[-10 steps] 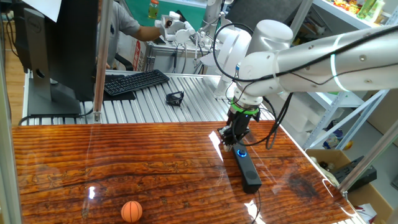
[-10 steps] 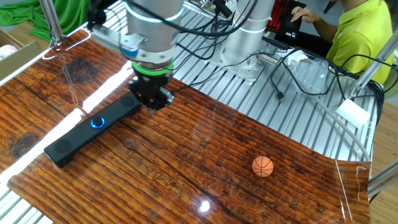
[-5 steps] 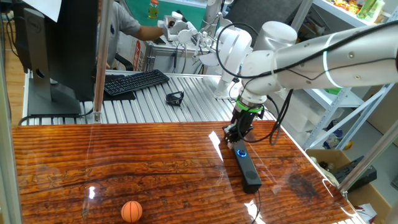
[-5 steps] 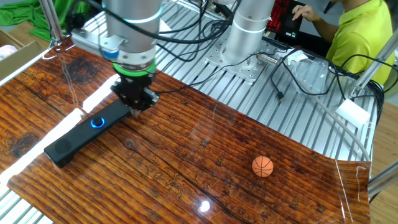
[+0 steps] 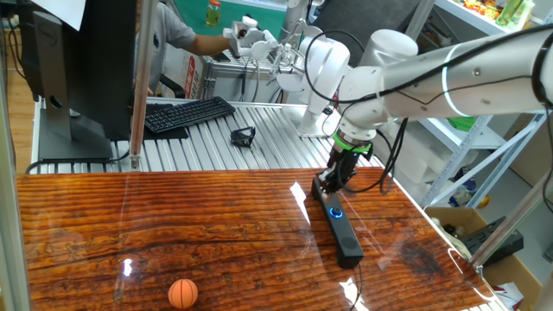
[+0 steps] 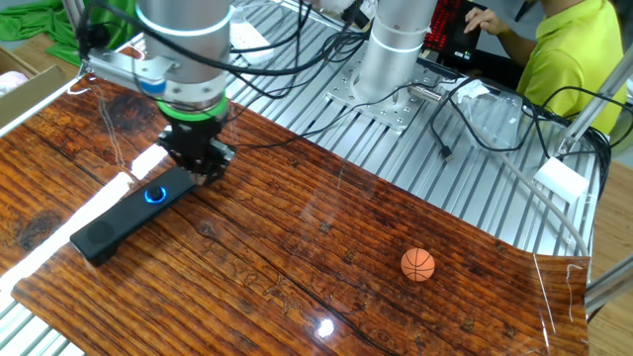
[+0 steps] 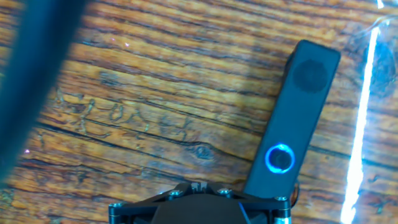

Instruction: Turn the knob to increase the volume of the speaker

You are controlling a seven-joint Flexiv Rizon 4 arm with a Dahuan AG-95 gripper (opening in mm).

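The speaker [image 5: 345,231] is a slim black bar lying on the wooden tabletop; it also shows in the other fixed view [image 6: 107,226] and in the hand view [image 7: 306,102]. Its knob [image 5: 335,211] glows with a blue ring near the middle of the bar, seen too in the other fixed view [image 6: 154,194] and the hand view [image 7: 280,158]. My gripper [image 5: 332,185] hangs low over the speaker's far end, just beside it in the other fixed view [image 6: 200,170]. Only its black housing [image 7: 199,210] shows in the hand view; the fingertips are hidden.
An orange ball [image 5: 182,293] lies near the front of the wooden top, also in the other fixed view [image 6: 417,264]. A black keyboard [image 5: 186,113], a small black clip [image 5: 243,136] and a monitor [image 5: 78,78] stand on the slatted metal table behind.
My gripper has moved sideways along the tabletop onto the speaker's end, closer to the glowing knob. The speaker and ball have not moved.
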